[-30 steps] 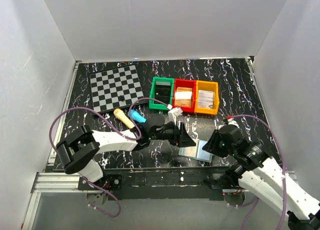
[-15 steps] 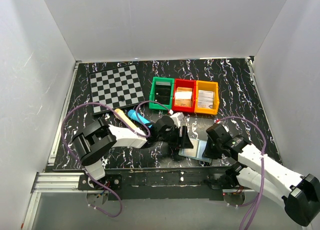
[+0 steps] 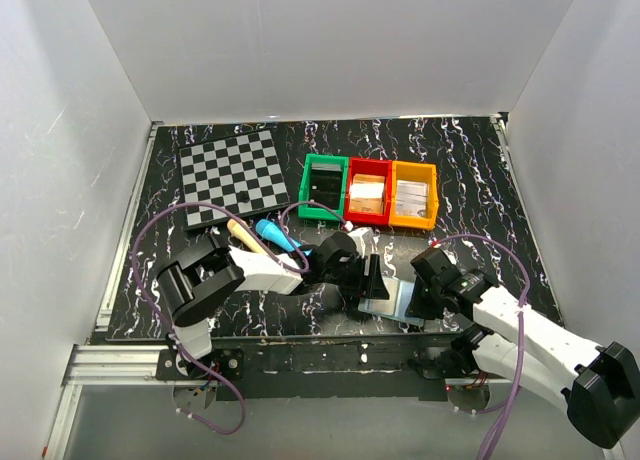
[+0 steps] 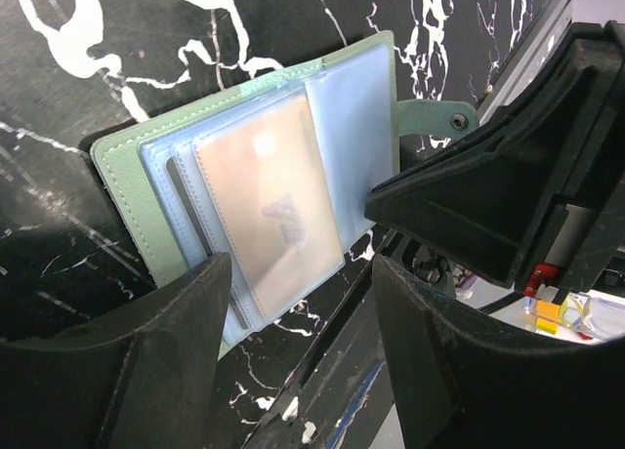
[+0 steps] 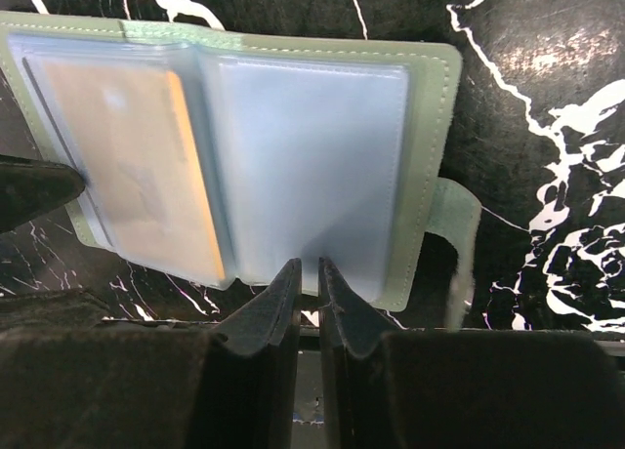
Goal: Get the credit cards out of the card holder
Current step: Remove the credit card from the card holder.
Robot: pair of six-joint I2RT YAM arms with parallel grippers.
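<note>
Card holder [image 3: 393, 302] is lying open and flat on the bench [image 3: 480, 170], right at the near edge. It's on my side of the red bin [image 3: 367, 192], between my two arms. The grey-green cover faces down and the clear sleeves face up, with the little tab [image 5: 455, 223] sticking out on the right-arm side.

My left fingers [image 4: 298, 271] are spread wide over the half with the stacked sleeves, one finger on each side, and they've got hold of nothing. Through the top sleeve I can see a credit card [image 4: 273, 200], pale tan with a smudgy mark in the middle, still tucked in. More sleeve edges are stacked under it, but I can't tell how many cards are in there.

My right fingers [image 5: 306, 273] are almost closed, with just a thin slit between them. The tips sit at the near edge of the clear panel next to the tab. Honestly can't tell if they've pinched that sleeve or are only touching it.

Further back, a green bin [image 3: 323, 187] and an orange bin [image 3: 413, 194] flank the red one. A checkered board [image 3: 232, 175] sits at the back left.
</note>
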